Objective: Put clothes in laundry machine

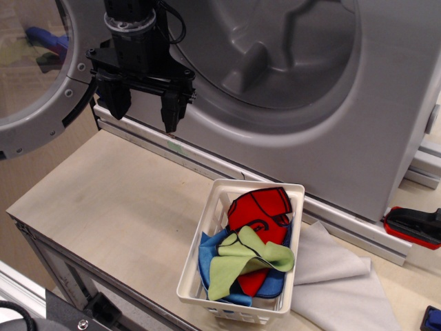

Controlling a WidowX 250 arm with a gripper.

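The red, light green and bright blue soft clothes (251,248) lie heaped in the white slotted plastic basket (195,270) on the table, none yet loaded. Beyond, the black gripper (142,114) hangs empty with fingers wide, well apart from them. Behind it, the big grey laundry machine (344,103) stands with its porthole door (34,76) swung open, presumably to receive them.

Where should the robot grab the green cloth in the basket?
Best bet: the raised fold of the green cloth, coming straight down from above. It lies on top of the red cloth and blue cloth, and the basket walls block the sides. The gripper hangs open, jaws pointing down.
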